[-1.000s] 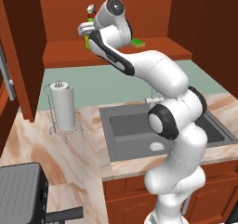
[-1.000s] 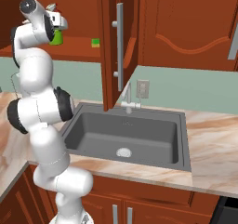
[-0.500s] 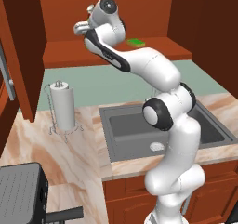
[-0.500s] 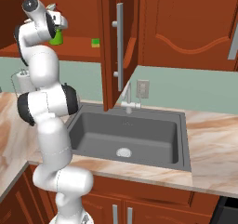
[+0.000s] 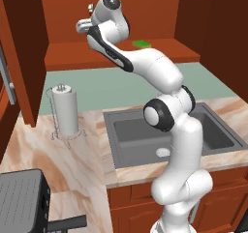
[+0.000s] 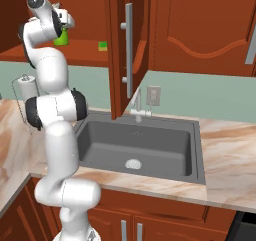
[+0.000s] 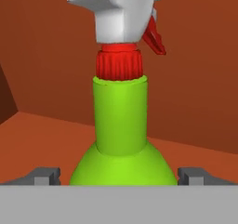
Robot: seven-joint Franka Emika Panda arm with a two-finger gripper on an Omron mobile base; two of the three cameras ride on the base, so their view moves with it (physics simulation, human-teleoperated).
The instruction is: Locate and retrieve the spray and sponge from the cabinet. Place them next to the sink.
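Note:
The spray (image 7: 121,125), a bright green bottle with a red collar and a white-and-red trigger nozzle, stands upright on the cabinet (image 5: 72,53) shelf. My gripper (image 7: 120,176) is open, one fingertip on each side of the bottle's rounded body, and I cannot tell whether they touch it. In the right base view the spray (image 6: 61,38) sits just under my gripper (image 6: 63,29) at the shelf's left. The sponge (image 6: 102,46), small and green, lies further right on the same shelf; it also appears as the sponge (image 5: 142,44). My gripper (image 5: 83,26) hides most of the bottle. The dark sink (image 6: 165,157) is below.
An open cabinet door (image 6: 127,45) with a long metal handle hangs right of the shelf. A faucet (image 6: 138,110) stands behind the sink. A paper towel roll (image 5: 65,112) on a wire stand sits on the marble counter (image 5: 29,150) left of the sink.
The arm's elbow has swung and the hand has closed in on the spray, so that the hand covers it in the left base view. The jaws stay open.

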